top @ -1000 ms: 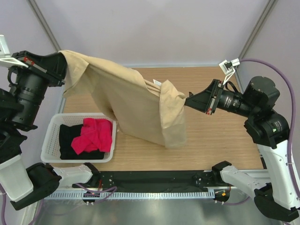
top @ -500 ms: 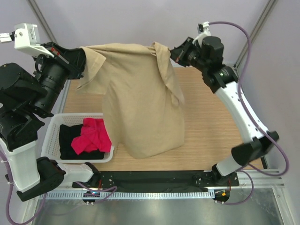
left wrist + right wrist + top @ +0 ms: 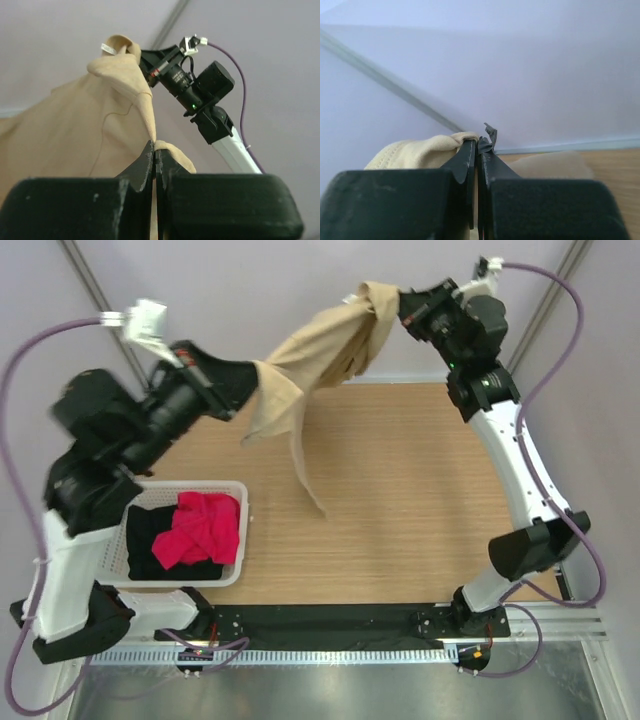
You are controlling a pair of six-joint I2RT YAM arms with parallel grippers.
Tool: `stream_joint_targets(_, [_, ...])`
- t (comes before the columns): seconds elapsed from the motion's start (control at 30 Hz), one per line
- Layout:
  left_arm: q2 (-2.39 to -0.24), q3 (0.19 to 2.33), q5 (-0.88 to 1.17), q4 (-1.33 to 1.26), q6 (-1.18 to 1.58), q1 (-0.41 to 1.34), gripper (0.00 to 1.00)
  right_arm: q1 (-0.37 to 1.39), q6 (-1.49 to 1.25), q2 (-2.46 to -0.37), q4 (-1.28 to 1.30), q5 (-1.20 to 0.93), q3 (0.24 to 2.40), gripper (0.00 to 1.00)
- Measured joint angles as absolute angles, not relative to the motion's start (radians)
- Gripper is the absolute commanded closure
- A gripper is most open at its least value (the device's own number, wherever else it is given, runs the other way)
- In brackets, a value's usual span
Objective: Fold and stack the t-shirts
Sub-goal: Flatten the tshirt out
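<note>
The tan t-shirt hangs in the air high over the far half of the table, stretched between both grippers and blurred by motion. My left gripper is shut on one end of it; the cloth shows at its tips in the left wrist view. My right gripper is shut on the other end, with cloth at its tips in the right wrist view. A narrow tail of the tan shirt trails down toward the table. The red-pink t-shirt lies on the black t-shirt in the basket.
A white slotted basket stands at the near left of the wooden table. Purple walls and a grey frame post rise behind. The arm bases sit on a black rail at the near edge.
My right arm has swung its end of the tan shirt up and back. It hung broad and open over the table; now it is lifted high, bunched into a narrow band between the grippers.
</note>
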State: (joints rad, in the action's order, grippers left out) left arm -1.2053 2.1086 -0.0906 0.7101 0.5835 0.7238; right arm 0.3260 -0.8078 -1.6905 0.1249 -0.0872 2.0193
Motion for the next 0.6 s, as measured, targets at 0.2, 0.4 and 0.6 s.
stream_joint_targets(0.2, [-1.444,1.973,0.041,0.569,0.632,0.876,1.0,0.027,-0.776,-1.48,0.109,-0.06,1.519,0.93])
stream_joint_targets(0.4, [-1.961,2.145,0.215,0.585,0.653,0.99,0.45,-0.236,-0.625,-1.517,0.346,0.011,1.354,0.61])
stream_joint_targets(0.6, [-2.115,2.162,0.27,0.763,0.622,1.005,0.24,-0.306,-0.518,-1.57,0.605,0.134,1.436,0.42])
